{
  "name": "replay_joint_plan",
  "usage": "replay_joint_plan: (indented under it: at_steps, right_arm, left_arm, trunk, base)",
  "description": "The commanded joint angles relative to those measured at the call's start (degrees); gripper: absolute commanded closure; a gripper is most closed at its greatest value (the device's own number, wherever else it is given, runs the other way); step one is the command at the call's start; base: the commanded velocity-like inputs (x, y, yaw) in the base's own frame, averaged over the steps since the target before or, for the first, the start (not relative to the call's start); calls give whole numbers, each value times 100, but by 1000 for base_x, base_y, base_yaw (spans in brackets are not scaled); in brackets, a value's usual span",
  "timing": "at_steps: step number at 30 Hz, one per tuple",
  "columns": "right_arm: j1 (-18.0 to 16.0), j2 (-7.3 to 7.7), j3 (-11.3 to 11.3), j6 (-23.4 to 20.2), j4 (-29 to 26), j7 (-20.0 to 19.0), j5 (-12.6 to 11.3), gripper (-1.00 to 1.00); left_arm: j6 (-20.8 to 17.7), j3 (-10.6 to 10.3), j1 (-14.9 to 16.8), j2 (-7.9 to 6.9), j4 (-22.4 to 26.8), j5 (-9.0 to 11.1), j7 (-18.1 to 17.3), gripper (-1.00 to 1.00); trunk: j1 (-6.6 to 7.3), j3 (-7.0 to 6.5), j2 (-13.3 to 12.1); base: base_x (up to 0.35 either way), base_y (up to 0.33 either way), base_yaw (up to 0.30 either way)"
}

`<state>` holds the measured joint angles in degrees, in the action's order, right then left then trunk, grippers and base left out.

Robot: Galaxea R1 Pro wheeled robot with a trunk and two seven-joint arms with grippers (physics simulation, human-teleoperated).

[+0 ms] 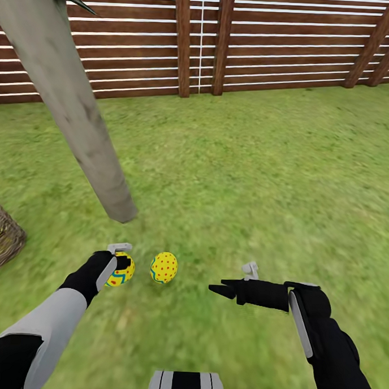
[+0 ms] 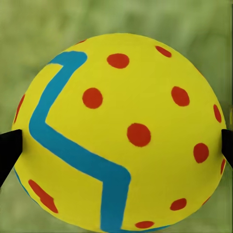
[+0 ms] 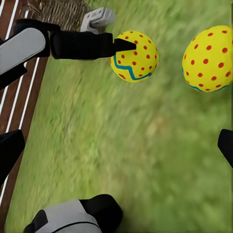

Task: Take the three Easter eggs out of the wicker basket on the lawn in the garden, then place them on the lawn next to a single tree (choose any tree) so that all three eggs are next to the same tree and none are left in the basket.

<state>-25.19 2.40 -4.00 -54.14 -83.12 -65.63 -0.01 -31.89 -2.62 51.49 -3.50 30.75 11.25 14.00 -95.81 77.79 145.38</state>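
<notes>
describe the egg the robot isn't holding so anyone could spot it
Find the pale tree trunk leaning up from the lawn before the slatted fence. Just short of its foot lie two yellow red-dotted eggs. Yours is the free egg, on open grass beside the held egg.

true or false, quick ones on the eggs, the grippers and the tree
1. The left gripper is closed around an egg. True.
2. The right gripper holds an egg. False: it is open with nothing in it.
3. A second egg lies on the lawn near the tree trunk. True.
4. The wicker basket stands to the right of the tree. False: it is at the head view's left edge.
</notes>
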Motion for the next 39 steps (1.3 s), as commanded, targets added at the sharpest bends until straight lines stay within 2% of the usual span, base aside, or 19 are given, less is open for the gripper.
replay_joint_plan:
  at_steps: [1, 21, 39]
  right_arm:
    - [-3, -1, -5, -44, -2, -20, 1, -100]
    - [-3, 1, -5, -44, 7, -20, 8, -100]
    - [-3, 5, -6, -44, 15, -18, 8, -100]
  left_arm:
    - [-26, -29, 1, -5, 14, 54, 52, 100]
    - [-20, -19, 1, -10, 29, 63, 60, 100]
    - [40, -34, 1, -10, 44, 59, 49, 100]
  trunk:
    - [-2, 4, 2]
    - [-2, 4, 2]
    - [-48, 403, 26]
  base:
    - [189, 0, 0]
    - [55, 0, 0]
    - [0, 0, 0]
